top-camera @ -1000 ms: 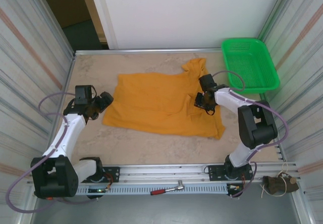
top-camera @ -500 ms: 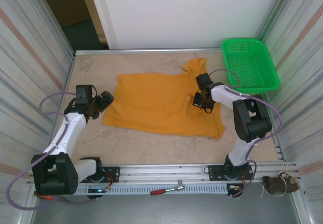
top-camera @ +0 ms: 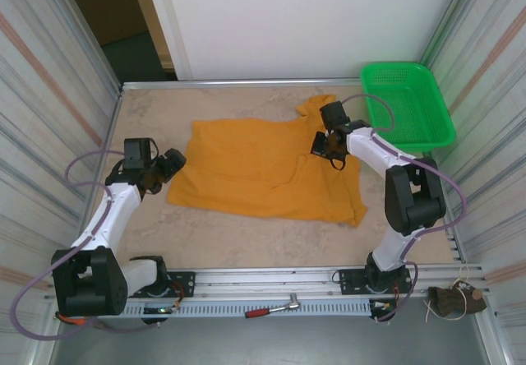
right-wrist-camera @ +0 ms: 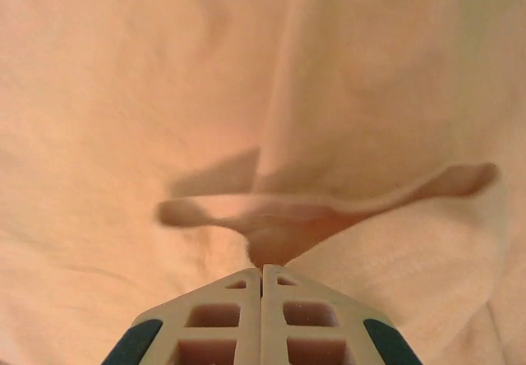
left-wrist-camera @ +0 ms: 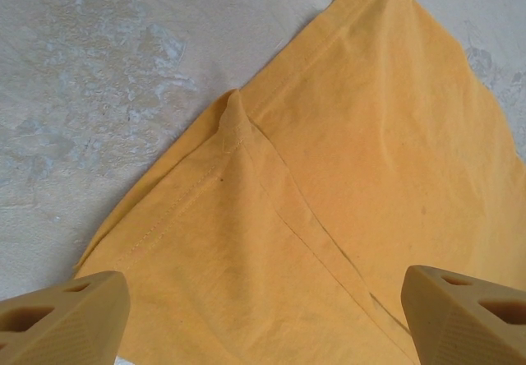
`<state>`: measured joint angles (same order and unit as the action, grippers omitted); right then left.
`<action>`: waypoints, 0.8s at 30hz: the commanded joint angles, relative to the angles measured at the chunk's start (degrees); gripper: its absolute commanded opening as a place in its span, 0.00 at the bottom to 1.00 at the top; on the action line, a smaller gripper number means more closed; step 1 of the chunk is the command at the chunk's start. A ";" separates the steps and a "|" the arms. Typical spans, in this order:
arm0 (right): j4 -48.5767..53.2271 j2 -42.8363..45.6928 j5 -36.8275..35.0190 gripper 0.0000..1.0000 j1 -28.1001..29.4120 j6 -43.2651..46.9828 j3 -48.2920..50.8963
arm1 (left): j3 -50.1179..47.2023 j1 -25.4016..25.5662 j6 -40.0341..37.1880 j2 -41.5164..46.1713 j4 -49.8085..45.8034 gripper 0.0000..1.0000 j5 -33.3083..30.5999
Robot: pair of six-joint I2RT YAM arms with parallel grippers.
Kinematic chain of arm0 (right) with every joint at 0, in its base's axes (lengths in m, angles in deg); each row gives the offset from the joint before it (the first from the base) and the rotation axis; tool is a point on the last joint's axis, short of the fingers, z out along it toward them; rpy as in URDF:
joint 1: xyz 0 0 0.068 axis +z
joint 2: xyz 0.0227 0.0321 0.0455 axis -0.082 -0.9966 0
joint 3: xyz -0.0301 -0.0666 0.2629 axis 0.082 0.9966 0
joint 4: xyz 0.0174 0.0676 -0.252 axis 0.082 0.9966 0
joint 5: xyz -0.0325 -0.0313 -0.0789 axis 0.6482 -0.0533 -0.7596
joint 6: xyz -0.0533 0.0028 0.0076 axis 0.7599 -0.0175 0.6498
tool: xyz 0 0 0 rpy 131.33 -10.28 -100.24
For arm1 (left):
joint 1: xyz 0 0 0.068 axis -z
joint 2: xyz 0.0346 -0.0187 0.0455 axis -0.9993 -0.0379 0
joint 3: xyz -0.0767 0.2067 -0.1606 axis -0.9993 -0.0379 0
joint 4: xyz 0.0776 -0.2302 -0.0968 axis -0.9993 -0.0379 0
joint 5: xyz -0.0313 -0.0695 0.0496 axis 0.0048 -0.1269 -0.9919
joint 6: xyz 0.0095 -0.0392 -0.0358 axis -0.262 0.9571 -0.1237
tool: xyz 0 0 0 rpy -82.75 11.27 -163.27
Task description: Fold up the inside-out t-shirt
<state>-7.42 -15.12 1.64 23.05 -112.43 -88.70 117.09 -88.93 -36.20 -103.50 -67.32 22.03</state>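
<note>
Beige marbled tabletop (top-camera: pixel 246 246) w/ ribbed walls (top-camera: pixel 49 85); right end effector (right-wrist-camera: pixel 261 270) pinches t-shirt (top-camera: pixel 246 168), left end effector (top-camera: pixel 173 162) agape.

Table (top-camera: pixel 246 242) bare around t-shirt (top-camera: pixel 263 168); basket (top-camera: pixel 407 106) blocks far-right corner.

Left pincer (left-wrist-camera: pixel 263 311) cropped below; t-shirt (right-wrist-camera: pixel 123 94) fold sharp

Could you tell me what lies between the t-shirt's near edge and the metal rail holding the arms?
Bare marbled tabletop, seen in the top view; the t-shirt stops short of the rail.
</note>
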 commanded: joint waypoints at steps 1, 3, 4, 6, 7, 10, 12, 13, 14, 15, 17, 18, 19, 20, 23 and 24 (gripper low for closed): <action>0.22 -4.21 1.82 0.00 -1.12 -0.25 -3.20 | -1.05 0.38 0.77 -0.34 0.80 0.86 0.51; -1.98 -7.22 4.80 0.00 -1.56 -0.32 -4.48 | -1.19 0.40 0.70 -0.48 0.85 0.86 0.53; -3.00 -8.24 6.38 0.00 -1.77 0.06 -5.06 | -1.27 0.40 0.75 -0.53 0.93 0.86 0.54; -3.99 -9.00 8.48 0.31 -2.00 0.64 -5.84 | -1.43 0.44 0.65 -0.75 0.94 0.86 0.33; -4.12 -8.32 8.51 0.38 -2.16 0.84 -5.64 | -1.37 0.49 0.49 -0.86 0.87 0.86 0.35; -3.62 -3.12 7.77 0.44 -3.42 1.19 -3.03 | -1.41 0.49 -0.10 -1.29 0.68 0.86 0.11; -1.45 1.36 7.28 0.44 -5.03 0.95 -0.21 | -1.54 0.48 -0.45 -1.52 0.98 0.86 0.00; -0.54 3.78 6.82 0.43 -5.76 0.89 1.43 | -1.56 0.55 -0.62 -1.63 1.04 0.86 0.02; 0.85 6.38 6.24 0.44 -6.63 0.61 3.60 | -1.54 0.58 -0.89 -1.81 1.11 0.87 0.06; 2.12 8.87 6.10 0.44 -7.57 0.34 6.02 | -1.54 0.55 -1.16 -2.05 1.20 0.87 -0.05; 3.77 13.69 5.23 0.44 -9.15 -0.35 11.51 | -1.54 0.62 -1.70 -2.50 1.20 0.86 -0.11; 4.23 16.27 5.05 0.44 -9.90 -0.90 14.63 | -1.58 0.66 -1.86 -2.70 1.25 0.86 -0.11; 4.62 18.25 4.97 0.44 -10.52 -1.35 17.19 | -1.63 0.66 -2.08 -2.84 1.12 0.87 -0.06; 5.06 20.40 5.26 0.44 -11.12 -1.84 19.92 | -1.72 0.75 -2.24 -2.97 1.18 0.87 -0.01; 5.23 24.99 6.52 0.44 -11.47 -3.07 26.87 | -1.72 0.70 -2.55 -3.06 1.21 0.87 0.34; 4.90 26.01 7.29 0.44 -11.41 -3.64 28.63 | -1.72 0.74 -2.52 -3.06 1.25 0.87 0.45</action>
<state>-5.36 8.99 7.50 11.69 -113.74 -64.15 116.09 -88.45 -37.29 -106.30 -66.42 22.03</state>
